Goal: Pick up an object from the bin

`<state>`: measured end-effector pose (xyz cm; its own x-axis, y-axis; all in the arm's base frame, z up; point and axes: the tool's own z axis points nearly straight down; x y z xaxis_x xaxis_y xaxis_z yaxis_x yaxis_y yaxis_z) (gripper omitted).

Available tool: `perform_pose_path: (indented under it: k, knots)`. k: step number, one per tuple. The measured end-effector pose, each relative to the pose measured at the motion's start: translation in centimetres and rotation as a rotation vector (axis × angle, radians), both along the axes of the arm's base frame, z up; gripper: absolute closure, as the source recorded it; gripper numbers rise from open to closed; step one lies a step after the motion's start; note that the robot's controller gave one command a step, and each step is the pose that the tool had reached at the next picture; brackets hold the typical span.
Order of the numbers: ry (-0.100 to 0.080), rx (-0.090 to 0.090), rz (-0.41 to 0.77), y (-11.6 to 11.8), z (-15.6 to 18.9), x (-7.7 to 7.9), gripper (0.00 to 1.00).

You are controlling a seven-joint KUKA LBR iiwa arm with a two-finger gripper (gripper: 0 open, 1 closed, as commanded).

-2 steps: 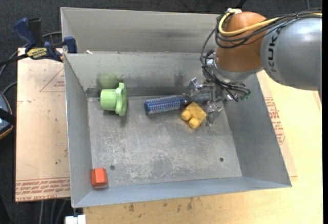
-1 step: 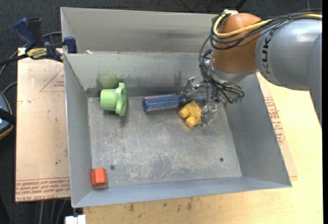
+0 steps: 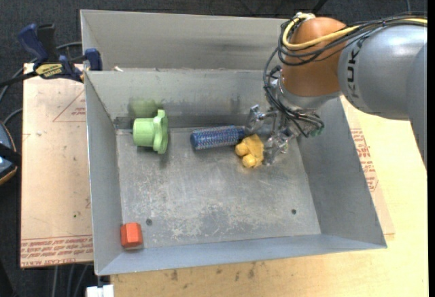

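Observation:
My gripper (image 3: 266, 143) is low in the right part of the bin, under the orange wrist cover. Its fingers stand apart, close against the right side of a small yellow lumpy toy (image 3: 249, 151). Nothing is seen clamped between them. Just left of the toy lies a blue ribbed cylinder (image 3: 217, 137), on its side near the back wall.
A light green spool-shaped piece (image 3: 151, 130) sits at the bin's left back. A small orange-red block (image 3: 131, 235) lies in the front left corner. The arm comes in from the right over the bin's rim.

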<state>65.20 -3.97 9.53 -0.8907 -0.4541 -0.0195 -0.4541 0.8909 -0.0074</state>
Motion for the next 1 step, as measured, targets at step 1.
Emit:
perform_pose_path:
  k: [1]
  knots:
    - [0.008, -0.001, 0.026, 1.83, 11.72, 0.3, 1.0]
